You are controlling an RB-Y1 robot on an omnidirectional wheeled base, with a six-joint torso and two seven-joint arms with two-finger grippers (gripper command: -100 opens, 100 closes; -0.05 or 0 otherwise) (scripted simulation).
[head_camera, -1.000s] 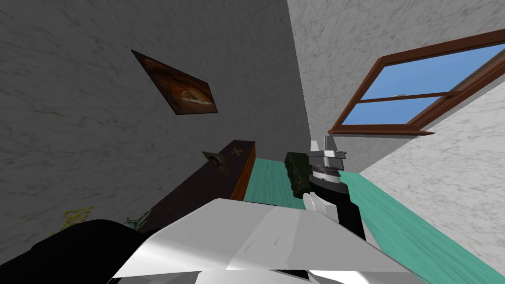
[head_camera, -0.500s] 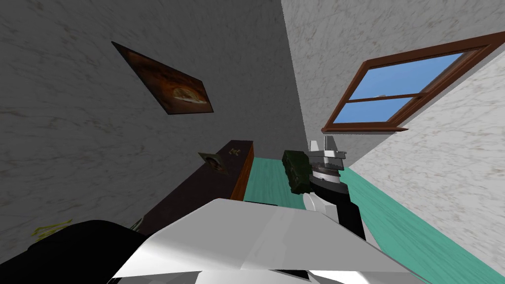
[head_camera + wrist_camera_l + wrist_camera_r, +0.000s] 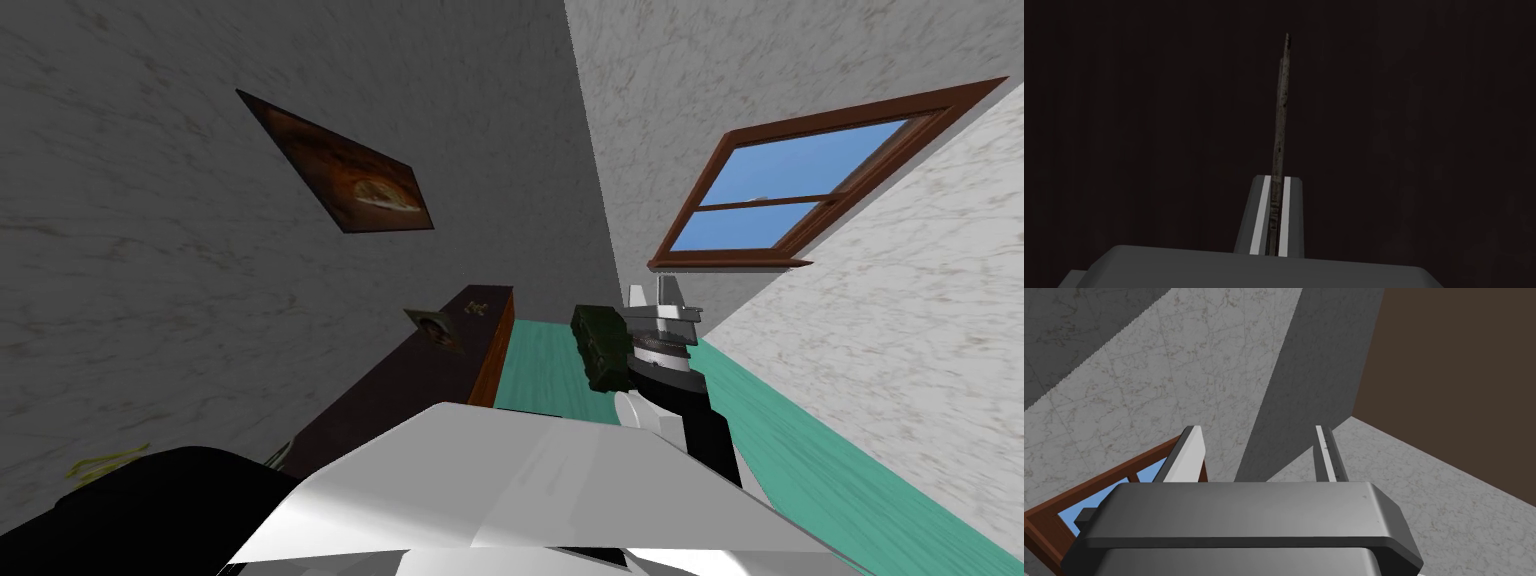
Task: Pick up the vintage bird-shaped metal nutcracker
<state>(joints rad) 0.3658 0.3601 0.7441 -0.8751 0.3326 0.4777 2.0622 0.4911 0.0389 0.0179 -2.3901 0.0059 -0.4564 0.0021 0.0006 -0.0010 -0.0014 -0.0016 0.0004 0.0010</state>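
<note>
In the left wrist view my left gripper [image 3: 1275, 180] is shut on a thin, flat, mottled grey metal piece, the nutcracker [image 3: 1281, 115] seen edge-on. It sticks out well past the fingertips, in front of a dark flat surface. My left arm [image 3: 150, 510] shows as a black mass low at the left, beside a long dark brown cabinet [image 3: 400, 390]. My right gripper [image 3: 662, 295] is raised in front of me, over the teal floor [image 3: 800, 450]. Its fingers [image 3: 1189, 453] stand open with nothing between them.
The cabinet runs along the grey wall, with a small framed picture [image 3: 437, 328] and a small pale object [image 3: 478, 307] on its far end. A painting [image 3: 345, 175] hangs above it. A brown-framed window [image 3: 790, 190] is in the right wall.
My head camera has swung a little, so painting and window sit further left than a second ago. My left gripper's fingers have come together. The right arm has not moved.
</note>
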